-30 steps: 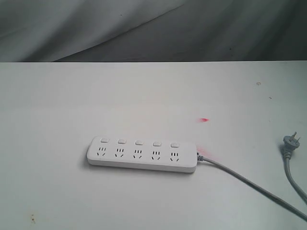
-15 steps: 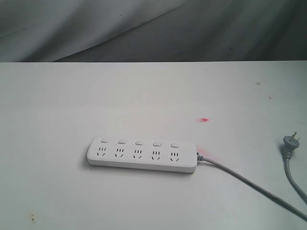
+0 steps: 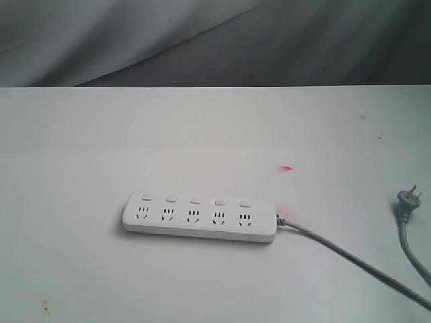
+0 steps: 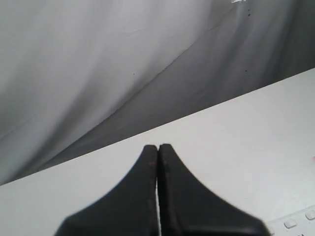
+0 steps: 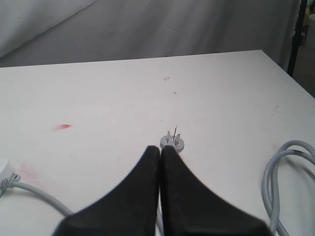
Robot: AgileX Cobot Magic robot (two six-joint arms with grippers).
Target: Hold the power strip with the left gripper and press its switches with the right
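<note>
While the strip (image 3: 199, 217) is lying flat on the desk (image 3: 202, 128), a bit toward 6 o'clock of centre in the exterior view, its long axis is running 9 to 3. Switches (image 3: 194, 200) are lining its 12 o'clock edge. Cable (image 3: 350, 259) is leaving the 3 o'clock end, heading toward 4. Plug (image 3: 408, 197) is lying loose near the desk's 3 o'clock edge, well apart. Left hand (image 4: 158, 147) is holding its jaws pressed together, gripping nothing. Right hand (image 5: 160, 148), likewise pressed together and empty, is pointing at the plug.
</note>
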